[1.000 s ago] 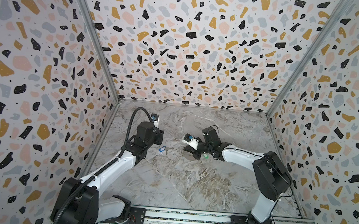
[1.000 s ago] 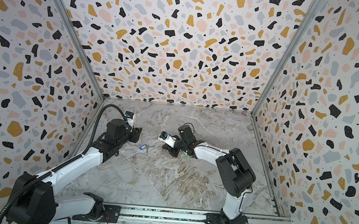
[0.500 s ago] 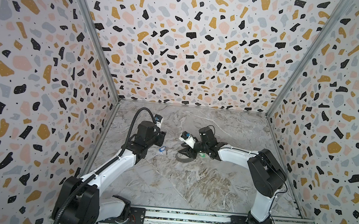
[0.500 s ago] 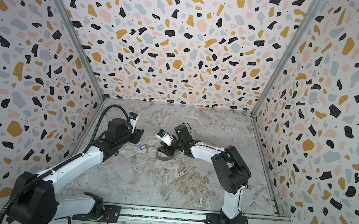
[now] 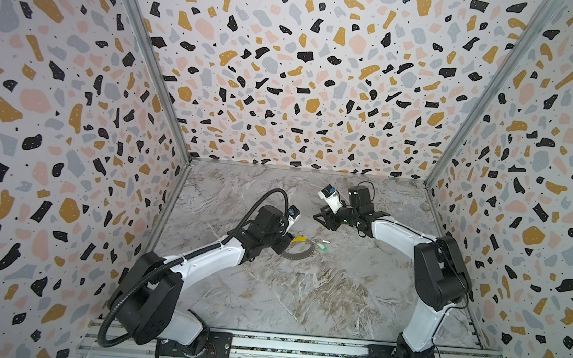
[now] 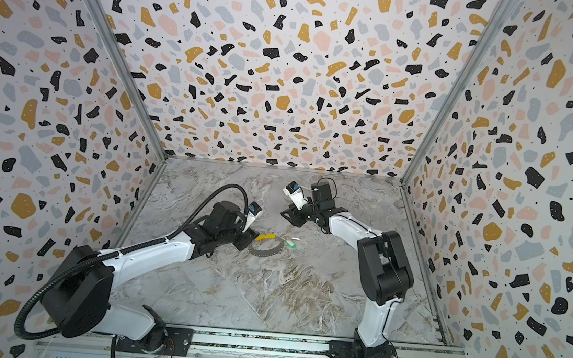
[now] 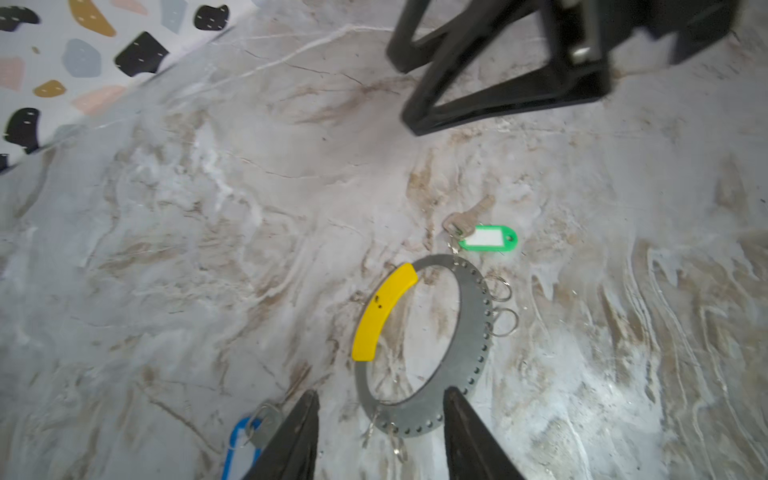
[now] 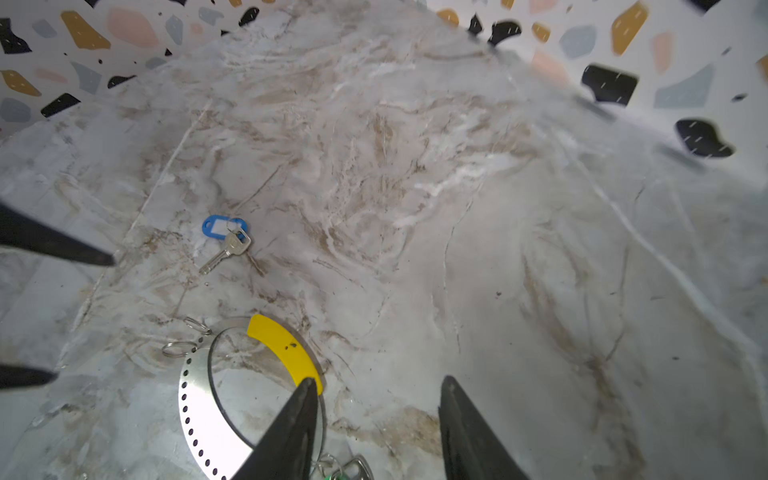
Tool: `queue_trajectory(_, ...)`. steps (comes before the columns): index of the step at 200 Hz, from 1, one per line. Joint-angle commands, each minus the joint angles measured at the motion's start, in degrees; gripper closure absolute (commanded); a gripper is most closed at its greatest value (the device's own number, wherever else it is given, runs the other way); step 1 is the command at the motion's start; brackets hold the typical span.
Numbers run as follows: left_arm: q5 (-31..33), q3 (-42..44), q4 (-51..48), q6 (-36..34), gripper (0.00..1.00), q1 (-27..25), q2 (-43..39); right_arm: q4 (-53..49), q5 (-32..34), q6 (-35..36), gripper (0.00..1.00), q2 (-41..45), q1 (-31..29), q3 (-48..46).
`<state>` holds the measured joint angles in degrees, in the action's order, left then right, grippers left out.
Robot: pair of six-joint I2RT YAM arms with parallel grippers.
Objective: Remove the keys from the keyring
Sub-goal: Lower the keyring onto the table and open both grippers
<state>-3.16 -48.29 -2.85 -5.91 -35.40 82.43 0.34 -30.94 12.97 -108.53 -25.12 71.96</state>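
On the marble-patterned floor (image 5: 302, 296), the large, flat silver-grey metal keyring (image 7: 473, 332) lies with its bright yellow plastic sleeve (image 7: 384, 316) over one arc. Just off the keyring's rim, on the arc farthest from the left gripper (image 7: 381, 392), lies the small silvery green-tagged key (image 7: 465, 216). It appears to be joined to the rim by a fine wire loop (image 7: 454, 245), so it is not yet freed. Its shaft points outward from the keyring, roughly along a radius, with the tag lying alongside.

The small silvery blue-tagged key (image 8: 226, 245) lies clear of the keyring, off its sleeve side, linked to nothing.

The left gripper is spread and pinches nothing. Its two black fingers (image 7: 299, 436) hang well above the floor, short of the keyring's arc opposite the green-tagged key. The right gripper (image 5: 322, 222) is likewise spread and empty, held above the floor on the green-tagged key's side of the keyring.

By my reading the right gripper is the nearer to that key. The pull would best run outward along the shaft, away from the keyring, while the left gripper pins the opposite arc.
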Motion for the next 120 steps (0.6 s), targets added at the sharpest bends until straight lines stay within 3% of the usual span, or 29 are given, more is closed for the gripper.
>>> queue_trajectory(1,1.15,2.46,0.95,1.42,0.51,-2.16,-0.4,-7.99,0.62,-0.48,0.52,-3.2,-0.49,2.4)
queue_trajectory(59,1.8,5.53,3.72,6.98,0.51,-6.15,5.6,-12.48,6.33,-0.15,0.56,-9.12,-2.54,5.12)
queue_trajectory(120,5.63,6.63,6.02,14.57,0.5,-6.1,11.35,-12.72,11.82,0.46,0.57,-1.61,-3.59,-4.16)
